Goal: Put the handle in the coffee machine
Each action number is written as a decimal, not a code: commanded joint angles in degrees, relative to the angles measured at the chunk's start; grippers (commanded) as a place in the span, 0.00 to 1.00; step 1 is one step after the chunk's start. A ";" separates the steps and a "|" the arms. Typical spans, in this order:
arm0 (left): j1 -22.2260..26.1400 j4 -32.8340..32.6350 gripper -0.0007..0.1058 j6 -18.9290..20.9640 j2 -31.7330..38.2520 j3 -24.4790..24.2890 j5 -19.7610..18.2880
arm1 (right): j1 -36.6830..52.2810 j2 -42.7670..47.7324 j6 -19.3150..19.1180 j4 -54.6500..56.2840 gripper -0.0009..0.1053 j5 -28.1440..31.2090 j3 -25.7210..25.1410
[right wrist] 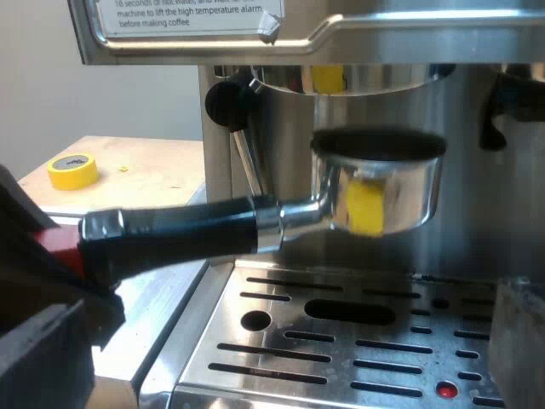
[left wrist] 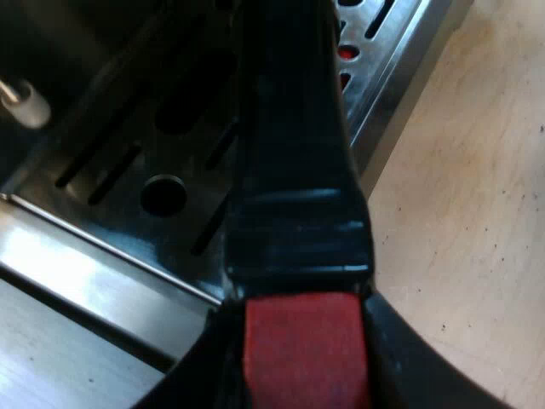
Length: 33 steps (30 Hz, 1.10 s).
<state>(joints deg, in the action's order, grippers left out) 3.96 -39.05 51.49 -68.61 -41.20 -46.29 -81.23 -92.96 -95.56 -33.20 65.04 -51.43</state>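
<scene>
Left wrist view: the left gripper [left wrist: 302, 371] has its jaws clamped on the red end [left wrist: 306, 349] of the handle [left wrist: 294, 162]. The dark shaft runs straight ahead from between them. Under the jaws lies the slotted drip tray [left wrist: 145, 162], and off to one side of them is the bare wooden desk [left wrist: 460, 213].

Right wrist view: the right gripper [right wrist: 285, 341] has its jaws wide apart with nothing between them, low over the drip tray. Ahead of and above them the metal holder [right wrist: 379, 192] hangs just under the brew head [right wrist: 358, 81] of the espresso machine [right wrist: 358, 34], not yet touching it. Its handle reaches back to the other arm's grip on the red end.

The holder looks rigid and heavy at the cup end, so a hold at the far tip will probably let it sag and twist. The smooth plastic may slip, so a firm squeeze seems wise. There is little room above the rim. A black knob [right wrist: 226, 102] and a tube stand close beside the handle. The open room for swinging is out over the desk, where a yellow tape roll [right wrist: 72, 170] lies.
</scene>
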 commanded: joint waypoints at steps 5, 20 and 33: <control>0.33 1.55 0.01 -2.56 -2.01 -0.85 -3.31 | 0.39 0.11 -2.35 1.47 0.91 0.28 -0.39; 3.07 0.29 0.01 -5.53 -3.88 -2.27 -3.96 | 1.00 0.11 -2.24 1.90 0.91 0.28 -0.39; 3.08 -0.88 0.01 -3.30 -3.88 -6.70 -6.82 | 1.03 0.11 -2.24 1.90 0.91 0.28 -0.39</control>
<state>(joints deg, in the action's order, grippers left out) 7.15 -40.31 47.60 -73.12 -46.90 -49.39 -80.38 -92.96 -97.09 -31.09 65.04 -51.43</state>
